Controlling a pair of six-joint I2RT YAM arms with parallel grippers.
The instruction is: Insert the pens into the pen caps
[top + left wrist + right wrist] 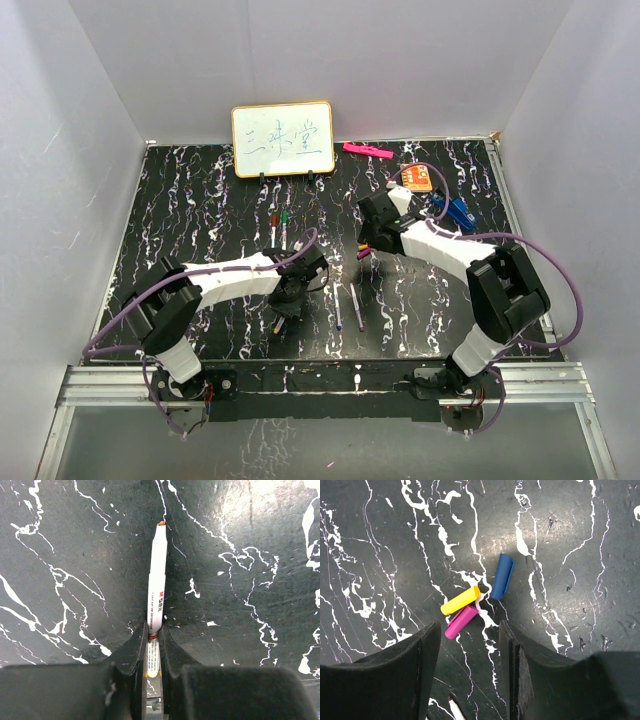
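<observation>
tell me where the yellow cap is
In the right wrist view, the yellow cap lies beside the purple cap, left of the blue cap.

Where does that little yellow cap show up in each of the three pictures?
Top external: just visible, at the tip of the right pincer.
Left wrist: not in it.
Right wrist: yellow cap at centre, beside the purple cap.
Shared landmark: the black white-veined table.

whiteboard (283, 140) at table (180, 200) rear | two pens (338, 306) centre-front, side by side | three caps (461, 600) clustered just ahead of right tool (470, 629)
</observation>
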